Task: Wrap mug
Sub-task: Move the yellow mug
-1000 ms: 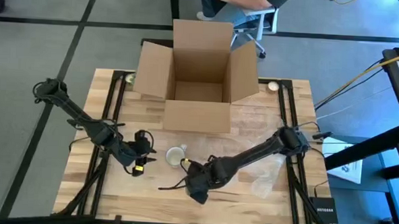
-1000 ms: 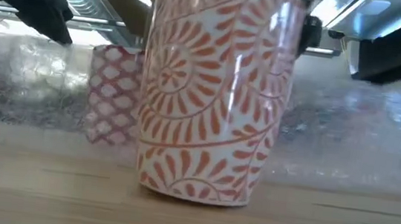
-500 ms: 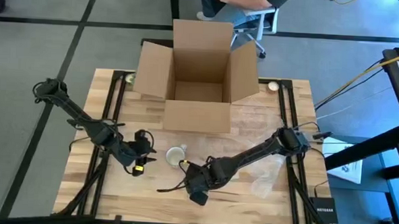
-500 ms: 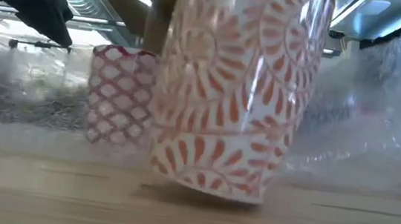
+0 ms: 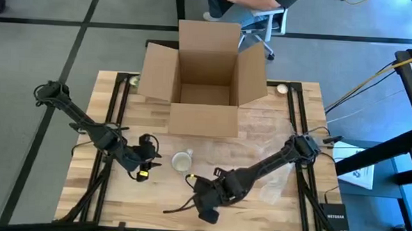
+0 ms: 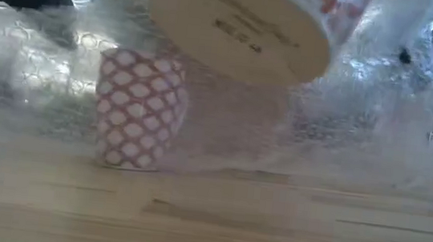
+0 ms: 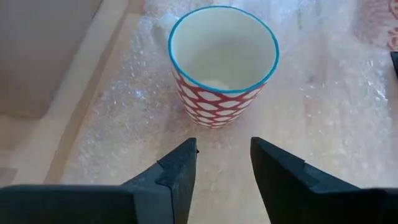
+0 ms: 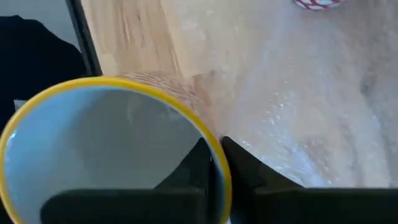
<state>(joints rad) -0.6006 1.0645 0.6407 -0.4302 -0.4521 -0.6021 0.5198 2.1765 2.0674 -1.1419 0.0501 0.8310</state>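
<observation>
The right claw [image 5: 201, 193] is clamped on the rim of the orange-swirl mug [image 6: 247, 23], holding it tilted, base lifted clear off the wooden counter [image 5: 118, 202] near the front edge. The red-lattice mug [image 7: 222, 62] stands upright on bubble wrap [image 7: 323, 124], just ahead of the left claw [image 7: 224, 163], whose fingers are parted and empty. An open cardboard box [image 5: 204, 77] fills the counter's far side.

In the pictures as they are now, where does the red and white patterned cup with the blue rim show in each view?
High view: the cup stands upright near the table's middle, below the cardboard box.
Low view: cup left of centre, in front of bubble wrap.
Left wrist view: cup at top centre, beyond the open left claw.
Right wrist view: only its base at the top edge.
Shared landmark: the bubble wrap.
</observation>
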